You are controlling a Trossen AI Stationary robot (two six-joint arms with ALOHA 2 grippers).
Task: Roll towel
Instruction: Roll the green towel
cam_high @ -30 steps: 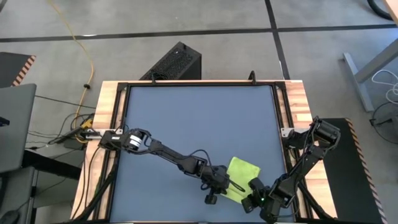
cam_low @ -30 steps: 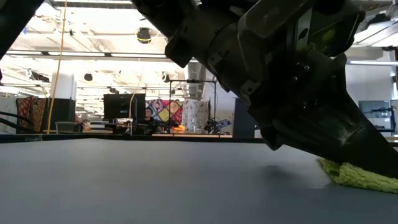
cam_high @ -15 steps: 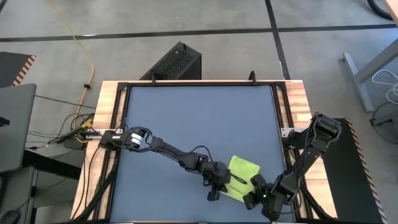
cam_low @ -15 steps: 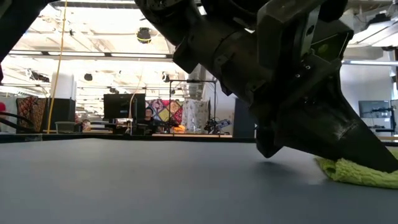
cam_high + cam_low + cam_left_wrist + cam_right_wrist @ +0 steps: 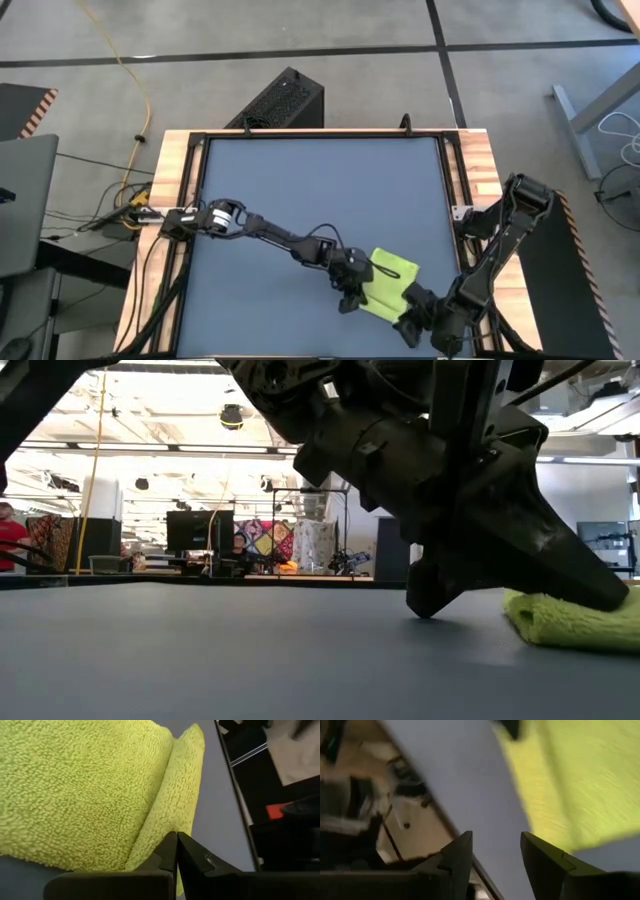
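Left gripper [image 5: 176,851] clenched on the towel [image 5: 385,287] edge to start rolling; right gripper [image 5: 495,851], released, waits just beside it.

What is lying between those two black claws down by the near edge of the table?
The lime towel lies there, seen from the high view: the left gripper is at one edge of it, the right gripper at the other. Nothing else sits between them.

You see: grey floor [image 5: 300,40] crossed by dark seams; black box [image 5: 281,100] at 12 o'clock of the table [image 5: 310,190]; yellow cable [image 5: 135,80] at 10. Behind, bright ceiling lights [image 5: 150,405], a monitor [image 5: 198,530], patterned cloths [image 5: 262,542].
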